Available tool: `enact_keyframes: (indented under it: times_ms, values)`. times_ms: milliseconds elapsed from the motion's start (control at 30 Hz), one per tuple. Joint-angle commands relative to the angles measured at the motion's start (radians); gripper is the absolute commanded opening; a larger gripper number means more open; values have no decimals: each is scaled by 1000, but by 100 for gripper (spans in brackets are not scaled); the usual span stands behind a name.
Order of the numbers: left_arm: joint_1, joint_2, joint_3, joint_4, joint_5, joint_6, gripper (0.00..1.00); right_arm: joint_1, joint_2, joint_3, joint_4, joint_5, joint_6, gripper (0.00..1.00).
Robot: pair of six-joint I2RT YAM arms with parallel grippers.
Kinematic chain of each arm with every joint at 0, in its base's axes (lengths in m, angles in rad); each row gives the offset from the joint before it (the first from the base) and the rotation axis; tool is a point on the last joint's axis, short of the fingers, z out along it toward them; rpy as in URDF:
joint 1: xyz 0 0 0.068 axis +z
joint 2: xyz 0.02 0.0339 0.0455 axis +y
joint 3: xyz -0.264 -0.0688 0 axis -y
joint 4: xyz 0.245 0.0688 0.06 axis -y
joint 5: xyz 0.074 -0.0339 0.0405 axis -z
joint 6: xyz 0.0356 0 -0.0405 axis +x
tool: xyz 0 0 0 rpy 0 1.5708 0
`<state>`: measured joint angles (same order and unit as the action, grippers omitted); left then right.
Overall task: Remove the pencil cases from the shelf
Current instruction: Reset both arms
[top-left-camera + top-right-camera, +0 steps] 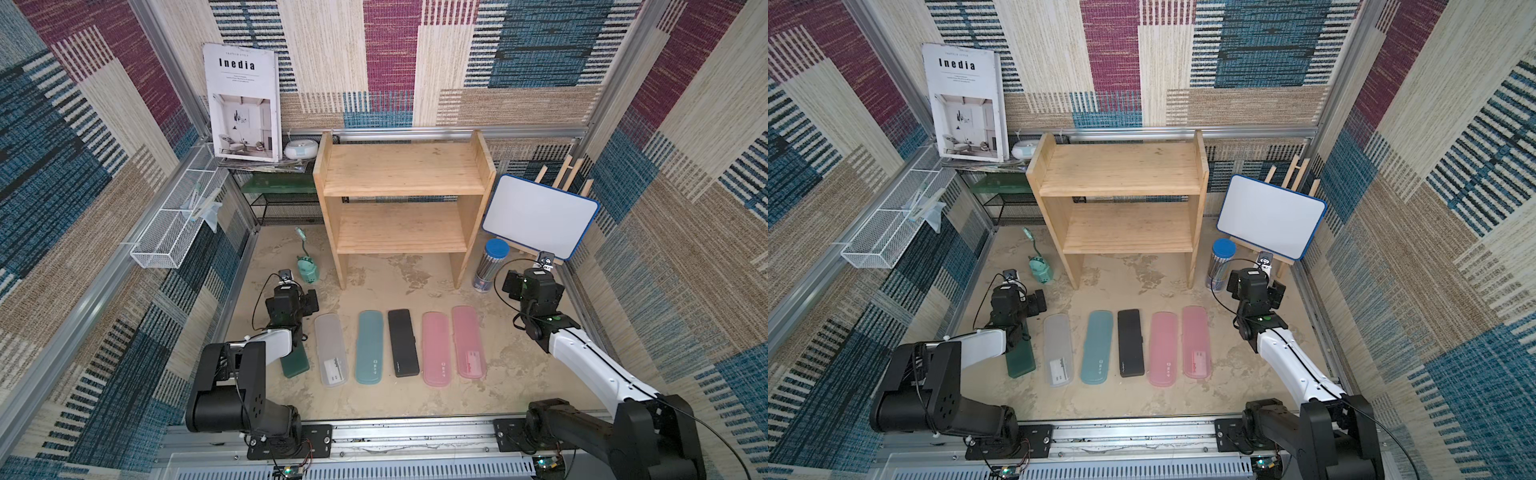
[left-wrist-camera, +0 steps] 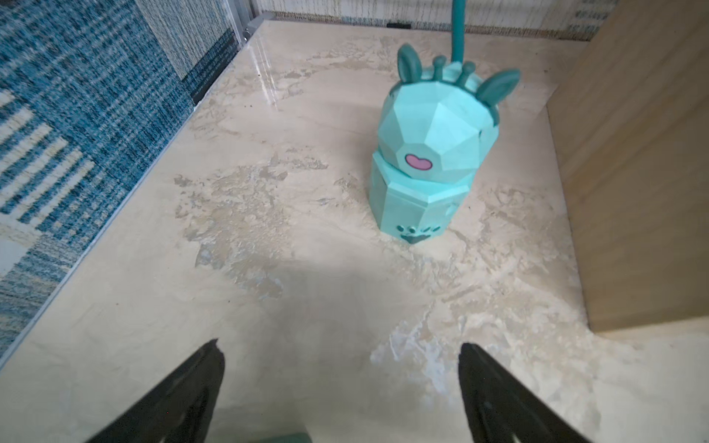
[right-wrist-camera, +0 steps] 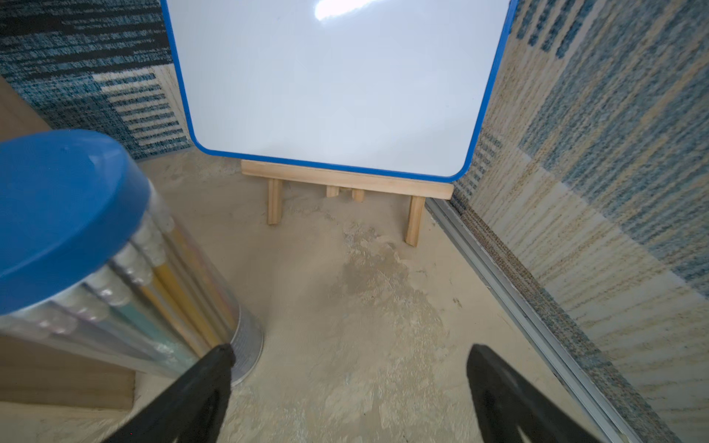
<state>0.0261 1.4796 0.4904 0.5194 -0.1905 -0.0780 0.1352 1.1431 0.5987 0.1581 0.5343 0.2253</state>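
In both top views the light natural-wood two-tier shelf with solid side panels (image 1: 403, 168) (image 1: 1121, 166) stood at the back of the mottled beige bench (image 1: 374, 399). All six long, flat, round-cornered plastic pencil cases lay off the shelf, on the bench in front of it, in a row with long sides parallel and narrow gaps between them. From the shelf's left-arm side to its right-arm side they were the dark green case (image 1: 297, 363), its far end hidden under the white-and-black left arm (image 1: 276, 341), then the translucent white case (image 1: 331, 351), the light teal case (image 1: 369, 347), the black case (image 1: 402, 343), the inner pink case (image 1: 439, 349) and the outer pink case (image 1: 468, 340). A clear cylindrical tube of pencils with a blue lid (image 1: 490, 266) stood just beside the shelf's side panel, with a blue-framed whiteboard (image 1: 540, 216) beyond it, farther from the shelf. From above I could not tell how far either pair of jaws stood open. In the left wrist view the left jaws stood spread wide over the bench with nothing between them. Ahead of them stood a teal faceted animal-shaped figure (image 2: 433, 153), near the shelf's wooden side panel (image 2: 637, 172). In the right wrist view the right jaws were likewise wide apart and held nothing. One tip overlapped the foot of the pencil tube (image 3: 69, 214) in view, though it was well above it, and the whiteboard (image 3: 337, 84) leaned on a small wooden easel (image 3: 345, 180) ahead.
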Motion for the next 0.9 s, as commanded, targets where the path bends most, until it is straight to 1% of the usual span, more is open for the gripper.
enact_keyframes:
  times_ms: [0, 100, 200, 233, 300, 367, 400, 467, 500, 567, 633, 667, 733, 767, 867]
  values:
    - [-12, 14, 0, 122, 33, 32, 99, -27, 33, -10, 143, -46, -44, 99]
    - [-13, 19, -32, 183, 49, 37, 99, -54, 65, -44, 243, -101, -75, 99]
    - [-22, 51, -75, 290, 50, 54, 99, -74, 118, -126, 434, -153, -122, 99]
    - [-22, 42, -70, 257, 51, 51, 99, -82, 140, -153, 503, -174, -138, 99]
    - [-22, 46, -71, 272, 50, 52, 99, -94, 207, -205, 656, -220, -167, 99]
    - [-22, 47, -72, 278, 50, 53, 99, -98, 257, -232, 749, -274, -204, 99]
    - [-22, 42, -70, 264, 50, 52, 99, -99, 291, -259, 848, -286, -217, 99]
    - [-22, 43, -73, 274, 50, 51, 99, -106, 344, -271, 900, -337, -229, 99]
    - [-22, 42, -72, 267, 51, 52, 99, -108, 364, -294, 973, -351, -236, 99]
    - [-22, 42, -72, 268, 50, 52, 99, -125, 348, -311, 963, -393, -228, 99]
    - [-22, 44, -73, 272, 50, 52, 99, -126, 396, -362, 1113, -407, -234, 99]
    - [-22, 43, -73, 270, 50, 52, 99, -126, 398, -362, 1124, -408, -233, 99]
    - [-22, 43, -73, 269, 50, 52, 99, -130, 373, -338, 1030, -422, -233, 99]
    - [-23, 43, -73, 272, 49, 52, 99, -131, 384, -345, 1063, -416, -230, 99]
    - [-23, 43, -73, 270, 51, 52, 99, -131, 376, -344, 1052, -419, -231, 99]
